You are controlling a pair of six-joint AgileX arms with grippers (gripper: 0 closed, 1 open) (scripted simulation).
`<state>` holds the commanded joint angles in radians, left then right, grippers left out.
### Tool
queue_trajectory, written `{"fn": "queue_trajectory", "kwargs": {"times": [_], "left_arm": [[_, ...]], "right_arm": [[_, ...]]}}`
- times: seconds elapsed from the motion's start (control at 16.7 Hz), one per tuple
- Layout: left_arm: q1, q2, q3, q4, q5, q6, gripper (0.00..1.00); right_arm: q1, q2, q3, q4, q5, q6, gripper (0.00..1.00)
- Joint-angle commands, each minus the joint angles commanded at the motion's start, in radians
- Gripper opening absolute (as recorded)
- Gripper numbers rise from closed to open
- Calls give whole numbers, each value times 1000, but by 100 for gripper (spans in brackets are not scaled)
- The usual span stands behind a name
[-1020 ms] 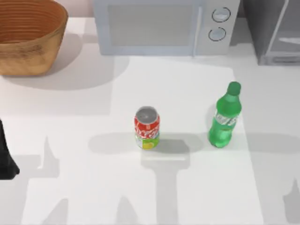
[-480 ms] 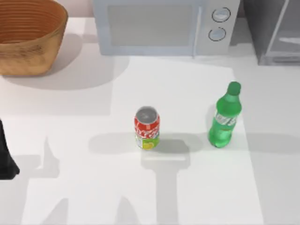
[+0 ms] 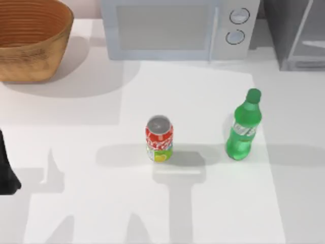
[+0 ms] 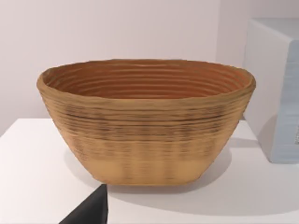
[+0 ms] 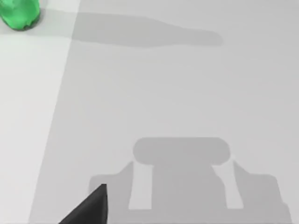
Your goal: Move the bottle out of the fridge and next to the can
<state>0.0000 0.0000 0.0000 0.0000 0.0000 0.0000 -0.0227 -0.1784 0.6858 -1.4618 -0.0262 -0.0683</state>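
Top view gives one bottle (image 3: 244,125) upright on the tabletop (image 3: 101,193), right of one can (image 3: 159,138) with a gap between, out of the fridge (image 3: 297,33). One microwave (image 3: 177,28), one basket (image 3: 30,38). Left arm (image 3: 6,170) sits at the left edge; its jaws' state can't be told.

The bottle (image 3: 244,127) is glossy translucent green plastic, the can (image 3: 159,138) shiny metal (silver top), the basket (image 3: 31,38) rough woven, the table (image 3: 76,193) matt white.
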Motion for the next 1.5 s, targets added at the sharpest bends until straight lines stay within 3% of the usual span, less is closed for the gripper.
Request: {"fn": "queue_trajectory", "kwargs": {"times": [0.36, 1.14, 1.5], "left_arm": [[0, 0, 0, 0, 0, 0, 100], [0, 0, 0, 0, 0, 0, 100], [0, 0, 0, 0, 0, 0, 100]], "right_arm": [[-317, 349, 121, -6, -161, -347, 100], [-1378, 1546, 504, -35, -705, -1533, 100], [-1720, 1928, 629, -38, -883, -1918, 100]]}}
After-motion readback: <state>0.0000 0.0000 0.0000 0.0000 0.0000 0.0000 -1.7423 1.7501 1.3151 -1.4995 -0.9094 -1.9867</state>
